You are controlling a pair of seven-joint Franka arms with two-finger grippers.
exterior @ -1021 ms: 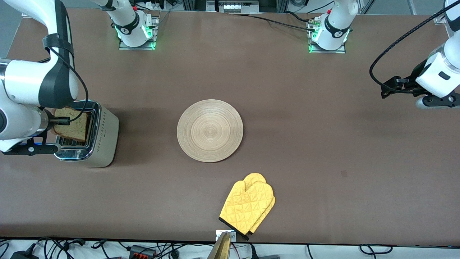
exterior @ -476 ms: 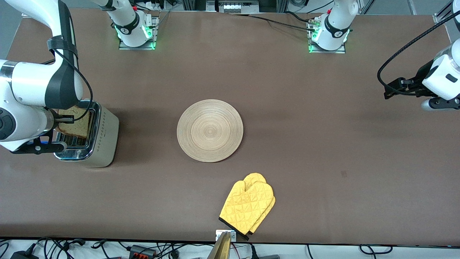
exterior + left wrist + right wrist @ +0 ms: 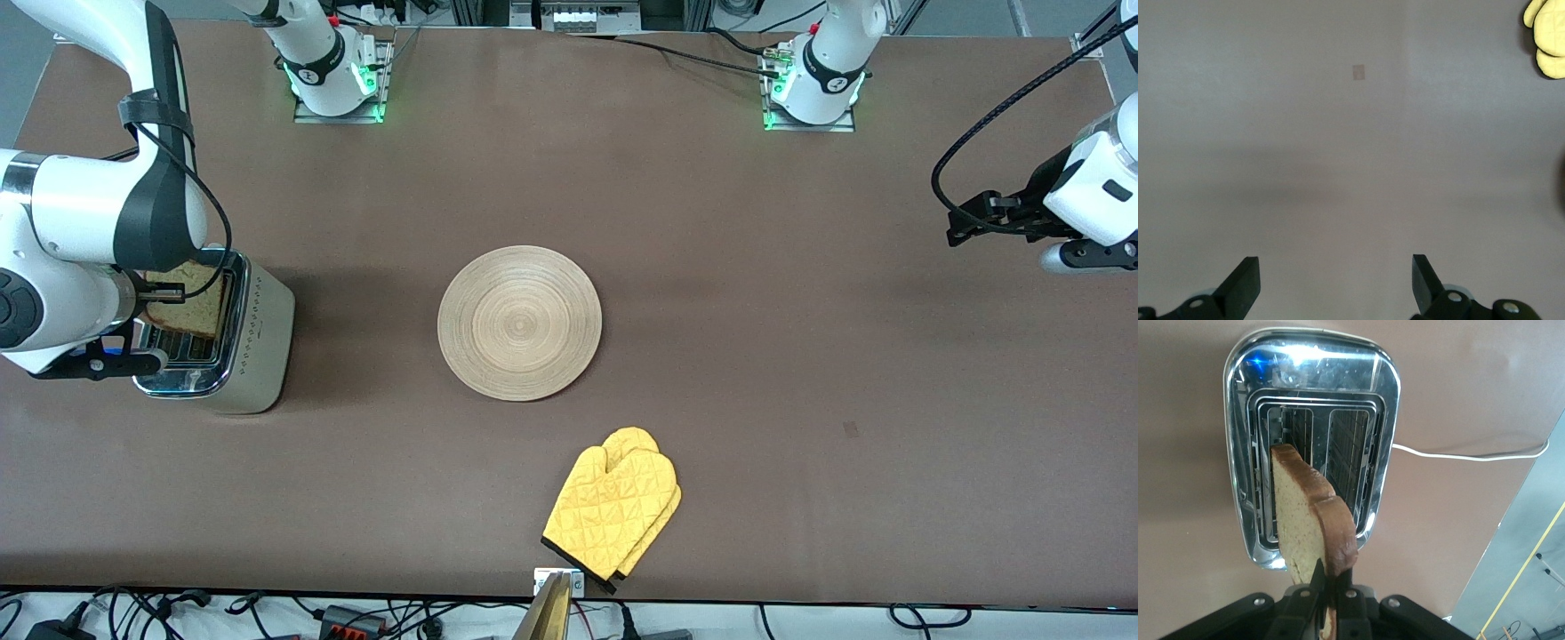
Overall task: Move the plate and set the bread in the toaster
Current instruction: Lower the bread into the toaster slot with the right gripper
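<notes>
The right gripper [image 3: 1327,600] pinches the bread [image 3: 1313,520] by its crust edge, upright over the toaster [image 3: 233,342] so it can drop into a slot, while the plate [image 3: 519,322] lies mid-table and the left gripper [image 3: 1336,283] waits, fingers apart.

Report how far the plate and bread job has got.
Done: the plate lies bare at mid-table. In hand: the right claw grips the bread, its lower end entering a slot of the toaster. Left: lower and release. The left claw waits open.
</notes>
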